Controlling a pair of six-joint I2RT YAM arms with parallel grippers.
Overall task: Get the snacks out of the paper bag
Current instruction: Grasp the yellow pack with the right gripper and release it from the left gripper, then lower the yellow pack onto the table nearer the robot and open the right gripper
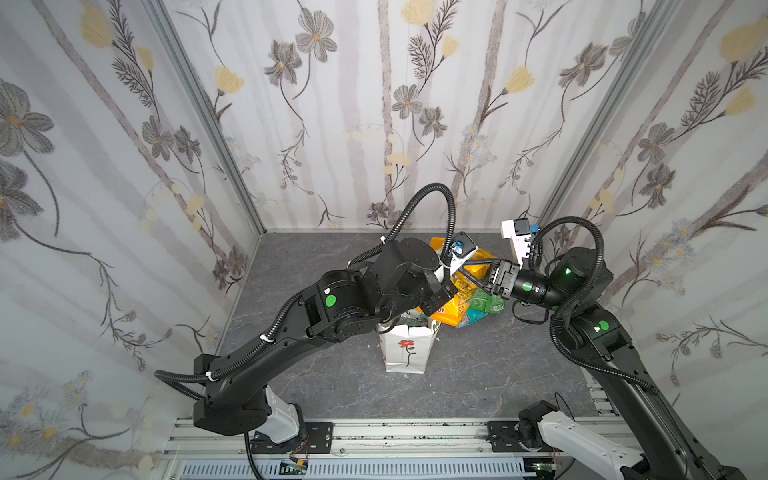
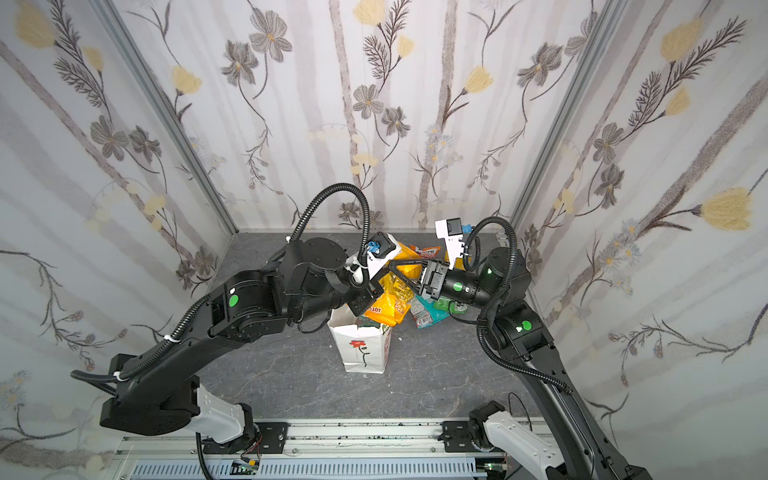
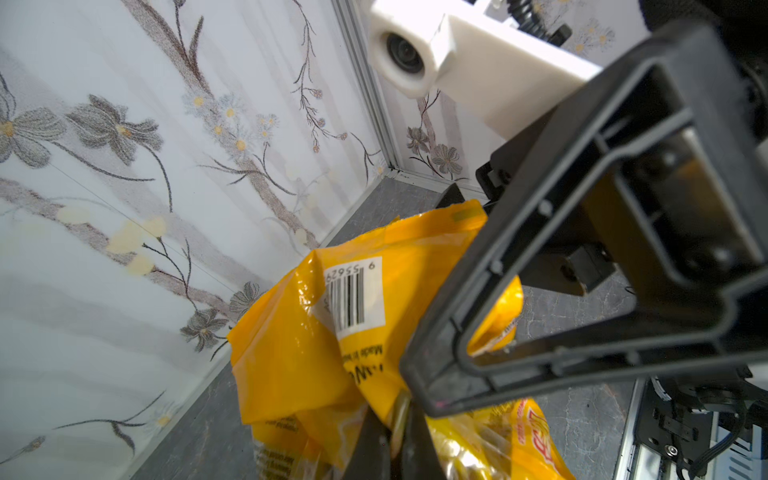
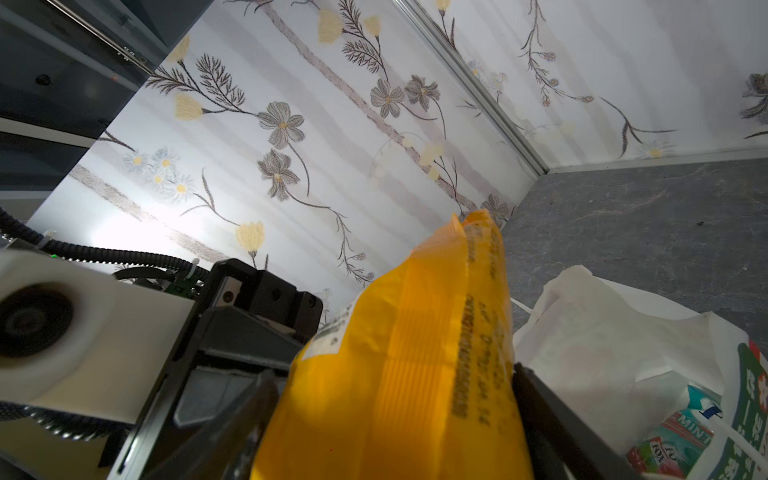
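- Your left gripper (image 3: 397, 419): the jaws are closed tight on one end of the yellow packet (image 3: 299, 353), whose barcode side faces the left wrist camera.
- Your right gripper (image 4: 395, 374): the jaws stand wide, one on each side of the same packet. You cannot tell from these views whether they press it.
- The yellow packet is held clear of the tabletop (image 1: 498, 374), between the two grippers and just behind the paper bag (image 1: 405, 349).
- The paper bag stands upright near the middle of the tabletop in both top views. Its mouth is open and its red flower faces the front rail.
- A light teal and red packet (image 4: 673, 440) lies inside the bag's mouth.
- A heap lies on the tabletop just behind the bag and to its right. It holds the orange packet (image 1: 446, 313), the teal packet (image 1: 473, 318) and the green packet (image 1: 488, 301).
- The orange-pink packet (image 2: 428, 251) lies farther back.
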